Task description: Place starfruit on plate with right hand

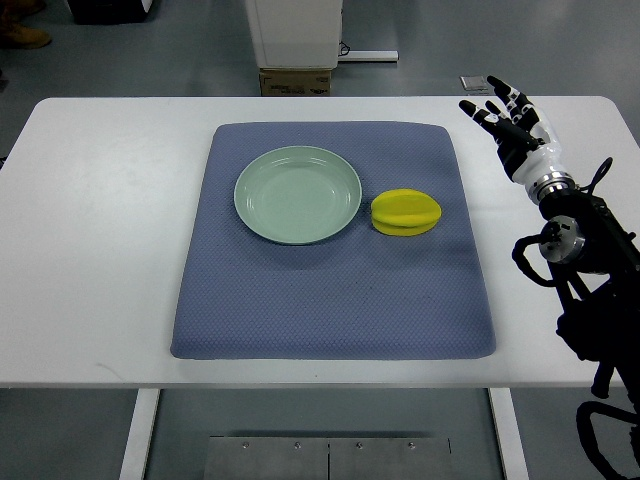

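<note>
Worktop (pixel 100 230): white, carrying a blue-grey mat (pixel 330 290) across its middle.
Left arm: not in the picture, so only one arm is available.
Plate (pixel 297 194): pale green, round, bare, on the upper half of the mat, at 9 o'clock from the fruit.
Starfruit (pixel 406 212): on the mat just beside the plate's right rim, apart from it by a thin gap as far as I can tell.
Starfruit's long axis: roughly 9 to 3 o'clock, its narrower tip toward 3.
Starfruit's look: bright yellow, waxy, with lengthwise ridges on top; lying flat and looking stable.
Right hand (pixel 512 118): over the bare worktop past the mat's right edge, fingers spread and released, holding nothing, pointing toward 11 o'clock.
Key relation: the fruit lies at about 8 o'clock from the right hand, well apart.
Judgement: the reach has not begun; the hand likely needs to close across the fruit's short width.
</note>
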